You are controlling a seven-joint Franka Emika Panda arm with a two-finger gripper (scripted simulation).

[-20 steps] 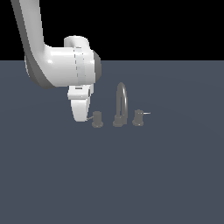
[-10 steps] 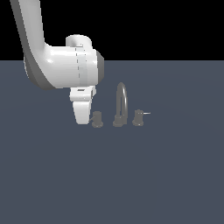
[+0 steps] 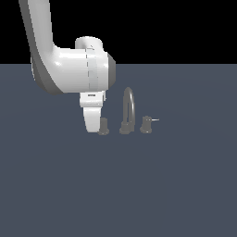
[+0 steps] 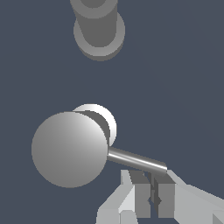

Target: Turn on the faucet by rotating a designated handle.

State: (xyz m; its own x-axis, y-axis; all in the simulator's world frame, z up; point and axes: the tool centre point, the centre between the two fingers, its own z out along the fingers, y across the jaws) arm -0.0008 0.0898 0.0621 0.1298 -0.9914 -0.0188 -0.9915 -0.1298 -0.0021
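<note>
The fingers, nearly closed and gripping nothing, sit just beside the tip of the lever of the handle, which stands on the desk at the exterior view's left of the spout.

In the exterior view the gripper is covering the lever of the handle, so any contact is going unseen. The arm is running off the picture's top edge. In the wrist view the spout is getting cropped, and the fingers are running out of frame.
</note>
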